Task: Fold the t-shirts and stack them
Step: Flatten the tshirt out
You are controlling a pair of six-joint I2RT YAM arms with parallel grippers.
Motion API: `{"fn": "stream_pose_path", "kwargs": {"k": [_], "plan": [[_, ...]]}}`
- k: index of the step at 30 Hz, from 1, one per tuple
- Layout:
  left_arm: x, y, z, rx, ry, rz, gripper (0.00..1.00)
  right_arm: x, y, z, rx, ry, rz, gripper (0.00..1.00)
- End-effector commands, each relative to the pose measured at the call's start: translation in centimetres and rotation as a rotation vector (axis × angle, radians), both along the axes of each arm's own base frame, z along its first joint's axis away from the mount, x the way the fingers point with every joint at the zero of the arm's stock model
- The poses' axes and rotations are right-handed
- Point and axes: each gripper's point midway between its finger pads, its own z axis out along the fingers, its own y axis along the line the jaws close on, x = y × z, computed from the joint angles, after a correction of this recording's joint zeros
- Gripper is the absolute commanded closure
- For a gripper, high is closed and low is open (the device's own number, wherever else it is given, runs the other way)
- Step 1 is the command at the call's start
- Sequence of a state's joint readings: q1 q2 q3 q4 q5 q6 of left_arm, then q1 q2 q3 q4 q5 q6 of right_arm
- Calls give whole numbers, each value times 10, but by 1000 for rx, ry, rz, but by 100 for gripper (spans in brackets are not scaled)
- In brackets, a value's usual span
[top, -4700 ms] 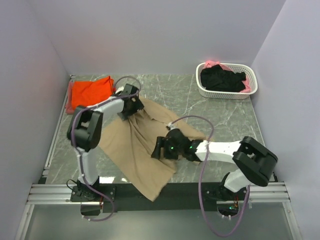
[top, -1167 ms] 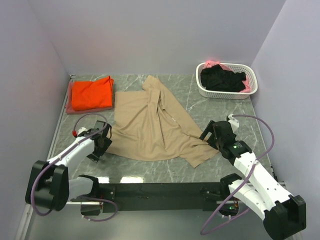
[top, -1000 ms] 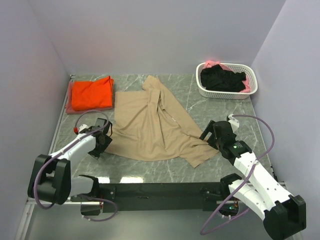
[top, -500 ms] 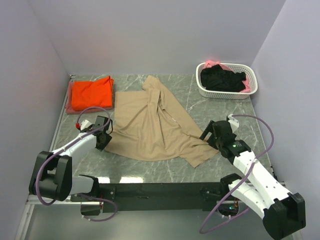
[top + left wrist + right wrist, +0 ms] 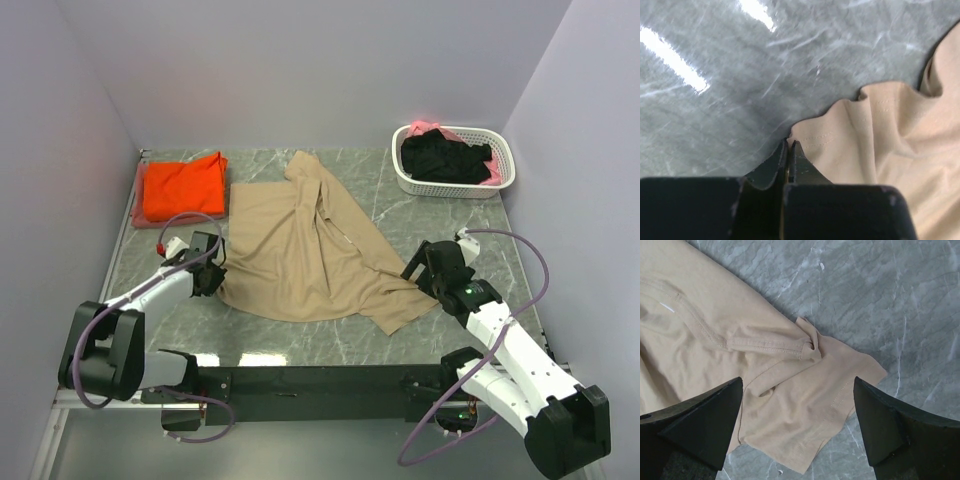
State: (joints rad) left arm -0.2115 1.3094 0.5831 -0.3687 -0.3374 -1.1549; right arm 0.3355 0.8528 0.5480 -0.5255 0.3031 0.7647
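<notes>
The left gripper (image 5: 789, 145) is pinched shut, apparently on the near-left corner of the tan shirt (image 5: 300, 250), which spreads right toward the wide-open right gripper (image 5: 797, 390).

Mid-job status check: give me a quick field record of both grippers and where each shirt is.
left gripper: shut, apparently pinching a hem corner of the tan t-shirt
right gripper: open, above the tan t-shirt's near-right edge
tan t-shirt: spread on table, wrinkled, unfolded
orange t-shirt: folded, far-left corner
white basket: far right, holds black clothes and pink cloth
</notes>
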Motion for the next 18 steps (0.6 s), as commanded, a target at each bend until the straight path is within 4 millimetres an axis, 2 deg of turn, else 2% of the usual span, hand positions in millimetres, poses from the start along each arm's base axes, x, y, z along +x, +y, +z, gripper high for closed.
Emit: {"fn": "stream_pose_path", "kwargs": {"k": [1, 5, 8, 12, 18], "plan": [[-35, -2, -15, -8, 107, -54, 100, 3, -9, 7, -26, -25, -34, 3], [-33, 3, 5, 1, 30, -41, 99, 1, -10, 5, -23, -14, -40, 2], [-35, 10, 28, 10, -51, -5, 100, -1, -10, 6, -15, -4, -48, 0], [-41, 16, 41, 19, -90, 14, 99, -12, -17, 4, -16, 46, -93, 0], [-42, 18, 51, 23, -102, 27, 100, -31, -40, -5, -32, 134, -205, 0]]}}
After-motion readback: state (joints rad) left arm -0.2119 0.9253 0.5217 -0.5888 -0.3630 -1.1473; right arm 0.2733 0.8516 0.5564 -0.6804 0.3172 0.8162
